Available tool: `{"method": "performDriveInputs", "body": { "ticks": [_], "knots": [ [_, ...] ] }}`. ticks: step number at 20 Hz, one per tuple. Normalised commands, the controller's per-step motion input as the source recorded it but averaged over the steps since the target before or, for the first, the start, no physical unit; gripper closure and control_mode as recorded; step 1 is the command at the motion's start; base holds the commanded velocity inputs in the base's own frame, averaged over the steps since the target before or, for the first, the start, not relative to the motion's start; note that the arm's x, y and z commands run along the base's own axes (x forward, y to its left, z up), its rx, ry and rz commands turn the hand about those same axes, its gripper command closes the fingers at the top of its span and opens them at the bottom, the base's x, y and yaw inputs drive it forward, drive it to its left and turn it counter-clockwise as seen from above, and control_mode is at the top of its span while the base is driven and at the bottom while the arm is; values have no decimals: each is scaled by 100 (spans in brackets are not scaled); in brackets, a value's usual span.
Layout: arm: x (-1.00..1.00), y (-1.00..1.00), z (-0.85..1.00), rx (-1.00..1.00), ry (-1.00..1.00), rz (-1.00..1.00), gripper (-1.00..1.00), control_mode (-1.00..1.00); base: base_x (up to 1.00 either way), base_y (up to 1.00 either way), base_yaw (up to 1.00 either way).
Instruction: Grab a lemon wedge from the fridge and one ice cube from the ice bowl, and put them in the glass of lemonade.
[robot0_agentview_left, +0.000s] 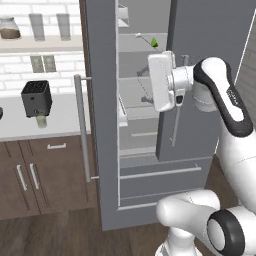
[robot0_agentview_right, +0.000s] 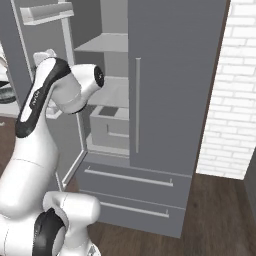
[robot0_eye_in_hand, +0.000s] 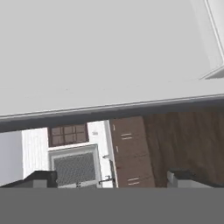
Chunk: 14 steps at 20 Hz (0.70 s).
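Note:
The grey fridge (robot0_agentview_left: 200, 60) stands with its left door (robot0_agentview_left: 100, 115) swung open and its right door (robot0_agentview_right: 170, 85) shut. A tiny yellowish-green lemon wedge (robot0_agentview_left: 156, 43) lies on an upper shelf inside. My gripper (robot0_agentview_left: 145, 86) hangs in the opening, a shelf level below the wedge and pointing left. Its fingertips (robot0_eye_in_hand: 41, 177) stand wide apart, open with nothing between them. The glass of lemonade (robot0_agentview_left: 41, 121) sits on the counter in front of the black toaster (robot0_agentview_left: 36, 98). The ice cube is out of view. A dark sliver (robot0_agentview_left: 1, 113) at the counter's left edge may be the ice bowl; I cannot tell.
The open door's long bar handle (robot0_agentview_left: 82, 130) juts toward the counter. Two tall clear glasses (robot0_agentview_left: 36, 26) and a jar (robot0_agentview_left: 9, 28) stand on the wall shelf. Brown cabinets (robot0_agentview_left: 30, 175) run under the counter. Two fridge drawers (robot0_agentview_right: 130, 177) sit below, and a brick wall (robot0_agentview_right: 230, 100) is to the right.

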Motion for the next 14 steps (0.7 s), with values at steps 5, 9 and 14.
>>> {"method": "performDriveInputs", "body": {
  "ticks": [5,9,14],
  "knots": [
    [-51,-100,1,-19,-21,8,-100,-100,0,0,0],
    [-21,-100,-63,-49,-21,2,-100,-100,0,0,0],
    [0,-98,-74,-56,-29,0,-100,-100,0,0,0]
  ]
}}
